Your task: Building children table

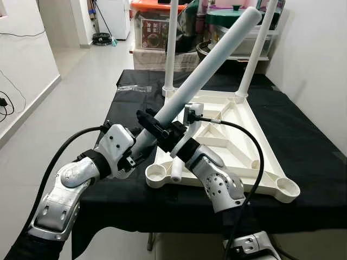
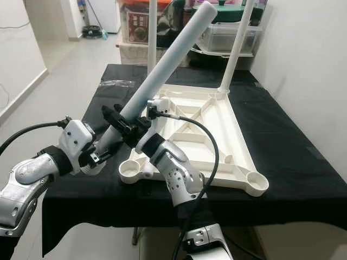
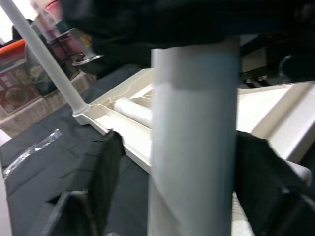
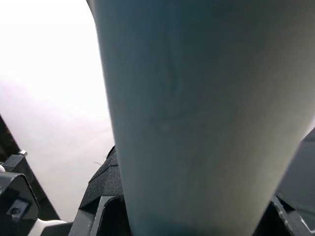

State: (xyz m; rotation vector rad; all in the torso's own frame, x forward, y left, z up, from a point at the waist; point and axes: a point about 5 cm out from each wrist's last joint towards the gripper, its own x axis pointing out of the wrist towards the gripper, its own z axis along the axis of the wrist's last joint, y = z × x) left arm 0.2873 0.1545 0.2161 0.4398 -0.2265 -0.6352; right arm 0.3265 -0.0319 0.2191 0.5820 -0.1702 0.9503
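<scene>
A white table top [image 1: 245, 162] lies upside down on the black-covered table [image 1: 309, 135]. Two white legs [image 1: 171, 43] [image 1: 255, 49] stand upright in its far corners. My right gripper holds a loose grey-white table leg [image 1: 217, 59], which tilts up toward the far right above the near left corner socket [image 1: 156, 173]. My left gripper [image 1: 142, 145] is open around its lower end, with black fingers [image 3: 106, 167] either side of the leg [image 3: 192, 147]. My right gripper [image 1: 161, 127] is shut on the leg [image 4: 206, 118] just above the left one. The near right socket [image 1: 287, 188] is empty.
A clear plastic bag [image 1: 133, 88] lies on the cloth at the far left. Storage boxes and pots [image 1: 154, 27] crowd the space behind the table. A white wall [image 1: 320, 54] runs close on the right. Tiled floor [image 1: 81, 92] opens to the left.
</scene>
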